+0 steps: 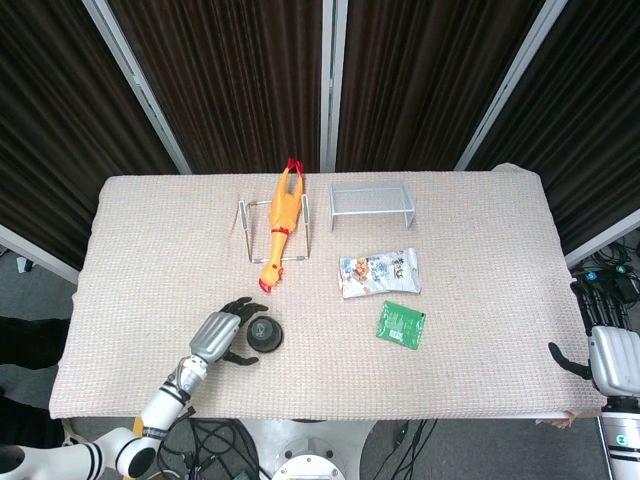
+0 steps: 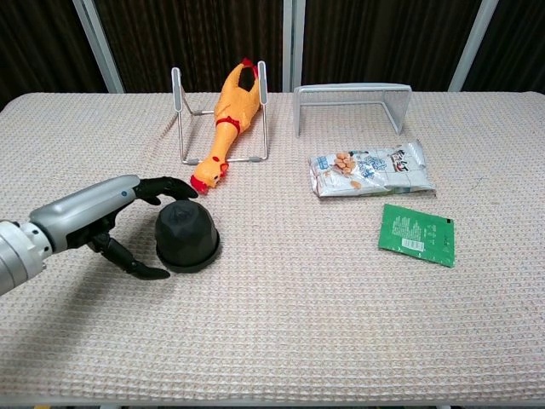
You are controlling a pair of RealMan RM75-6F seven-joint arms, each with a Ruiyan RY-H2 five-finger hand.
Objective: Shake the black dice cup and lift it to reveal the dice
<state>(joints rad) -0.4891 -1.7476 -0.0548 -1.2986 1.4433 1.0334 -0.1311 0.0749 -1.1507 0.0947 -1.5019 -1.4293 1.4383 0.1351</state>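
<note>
Cup — black, mouth down | left hand cupped around it — open

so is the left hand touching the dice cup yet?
Cannot tell. In the chest view the left hand wraps around the black dice cup, fingers above and below it, but neither view plainly shows contact or a gap.

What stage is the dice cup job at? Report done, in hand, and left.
Done: the left hand has reached the black dice cup, fingers spread around its left side. In hand: closing the grip; the cup sits mouth-down on the table, and firm contact is not clear. Left: shaking, then lifting; no dice show. The right hand waits open at the table's right edge.
</note>
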